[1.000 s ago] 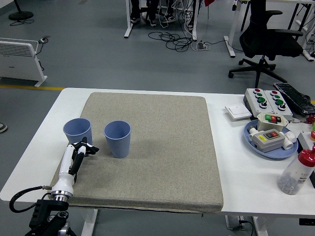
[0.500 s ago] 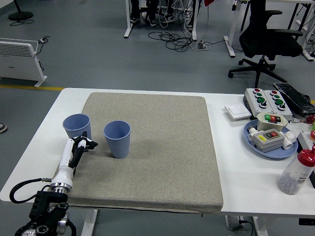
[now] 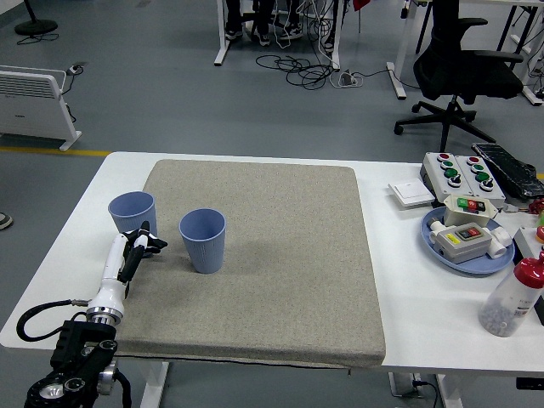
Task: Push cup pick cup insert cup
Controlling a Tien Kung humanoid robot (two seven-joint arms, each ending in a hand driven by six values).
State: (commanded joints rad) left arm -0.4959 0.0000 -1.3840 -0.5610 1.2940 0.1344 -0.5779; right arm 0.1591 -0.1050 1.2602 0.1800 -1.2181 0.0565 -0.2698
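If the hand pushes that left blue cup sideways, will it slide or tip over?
The left blue cup looks light and thin-walled, probably plastic, so it should move easily. It stands upright, mouth wider than base, on the rough grey mat, which may grip, so a high push could tip it. The left hand sits low, favouring sliding.

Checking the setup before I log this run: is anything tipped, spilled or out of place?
Nothing stands out. Both blue cups, left cup and right cup, stand upright on the mat; left hand sits beside the left cup.
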